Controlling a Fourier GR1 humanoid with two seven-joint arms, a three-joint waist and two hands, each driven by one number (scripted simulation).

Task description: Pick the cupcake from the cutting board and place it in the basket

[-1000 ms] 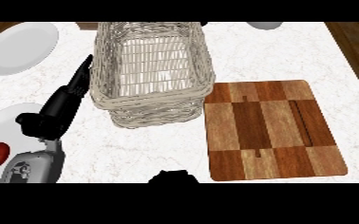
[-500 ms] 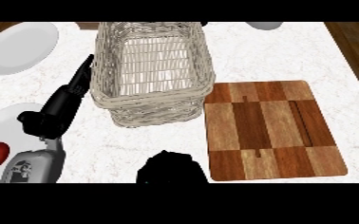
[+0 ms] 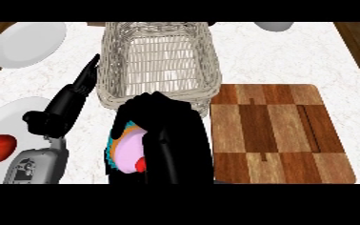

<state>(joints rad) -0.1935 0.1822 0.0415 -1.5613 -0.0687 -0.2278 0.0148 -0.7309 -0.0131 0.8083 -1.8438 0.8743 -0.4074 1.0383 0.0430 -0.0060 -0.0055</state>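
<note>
A cupcake [image 3: 128,150] with pink frosting, a teal wrapper and a red cherry shows at the lower middle of the head view. My right hand [image 3: 174,133] is curled round it and hides most of it. The hand sits just in front of the near wall of the woven wicker basket [image 3: 112,93], left of the wooden cutting board [image 3: 274,128]. Nothing lies on the board. My left hand [image 3: 67,106] rests open at the left of the basket, fingers straight and pointing up along its side.
A white plate [image 3: 32,43] lies at the back left. Another plate [image 3: 17,114] at the left edge carries a red object [image 3: 5,145]. A white bowl [image 3: 274,26] peeks in at the back right. The counter is pale marble.
My right hand has come up from the lower edge toward the basket's front, now showing the cupcake in its grasp. The left hand has stayed still.
</note>
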